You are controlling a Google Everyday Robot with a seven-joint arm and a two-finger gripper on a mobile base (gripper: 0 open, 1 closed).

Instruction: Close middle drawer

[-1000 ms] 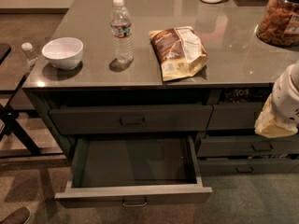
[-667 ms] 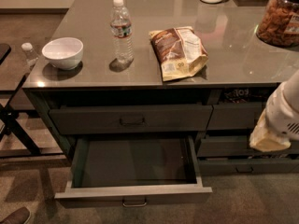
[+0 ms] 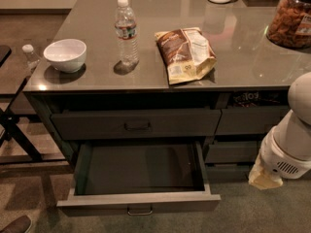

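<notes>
The gripper (image 3: 265,177) hung low at the right edge of the view, at the end of the white arm (image 3: 291,140), in front of the narrower right-hand drawers and well above the floor. It showed only as a pale tan tip under the arm's white housing; whether it was apart or together could not be told. It touched nothing that could be seen and stood apart from the open drawer's right corner.

The middle drawer (image 3: 138,202) was pulled far out from the cabinet, below the closed top drawer (image 3: 136,124). Its dark inner floor lay in full view, and its flat grey front, nearest the camera, carried a small bar handle (image 3: 140,210) at the centre.

On the grey surface (image 3: 243,52) above stood a white bowl (image 3: 65,55) at the left, a clear water bottle (image 3: 127,32) upright beside it, and a brown snack bag (image 3: 185,54) lying flat towards the middle. A jar (image 3: 291,18) of brown snacks stood at the far right.
</notes>
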